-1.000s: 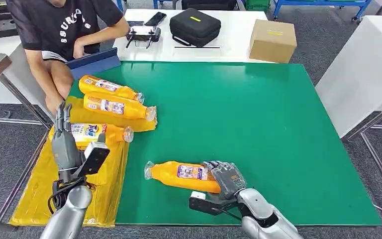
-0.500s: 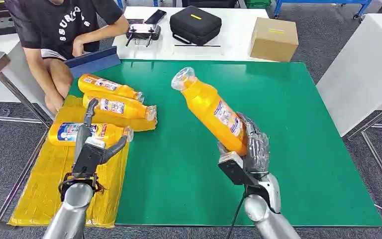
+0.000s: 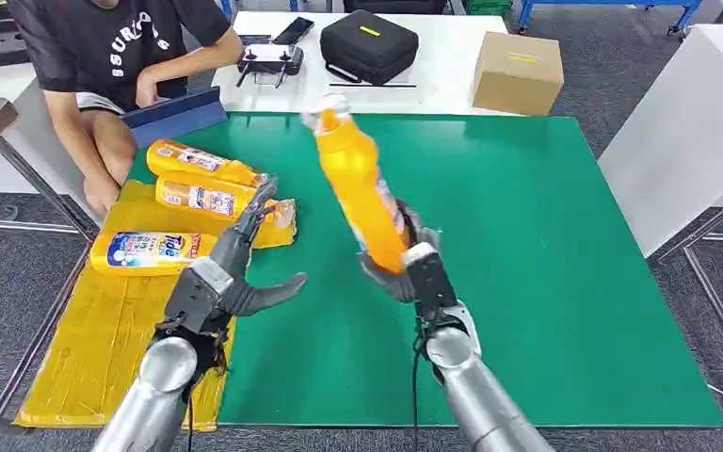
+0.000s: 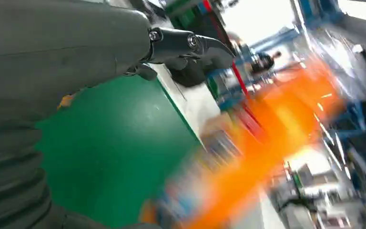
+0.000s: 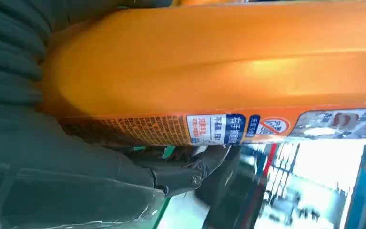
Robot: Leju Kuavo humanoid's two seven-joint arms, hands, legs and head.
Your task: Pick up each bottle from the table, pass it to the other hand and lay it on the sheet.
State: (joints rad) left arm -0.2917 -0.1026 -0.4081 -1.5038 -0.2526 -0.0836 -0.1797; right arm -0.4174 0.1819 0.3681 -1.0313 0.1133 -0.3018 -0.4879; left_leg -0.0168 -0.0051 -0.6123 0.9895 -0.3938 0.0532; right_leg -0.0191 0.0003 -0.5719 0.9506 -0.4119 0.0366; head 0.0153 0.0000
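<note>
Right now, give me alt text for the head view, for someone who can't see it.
The robot's right hand holds an orange bottle up over a green table, while its open left hand reaches toward it. Three more bottles lie on a yellow sheet.

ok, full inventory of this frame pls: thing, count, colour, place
Held bottle: 1, orange, raised over the table, cap up.
Bottles on the sheet: 3, orange, lying flat, far-left.
Sheet: 1, yellow, left table edge.
Table: 1, green.
Cardboard box: 1, brown, white table behind.
Case: 1, black, beside the box.
Controller: 1, grey, left of case.
Phone: 1, black, behind controller.
Folder: 1, blue, by the person.
Person: 1, black shirt, far-left.
Right hand: grips held bottle's base.
Left hand: fingers spread, reaching toward it.
</note>
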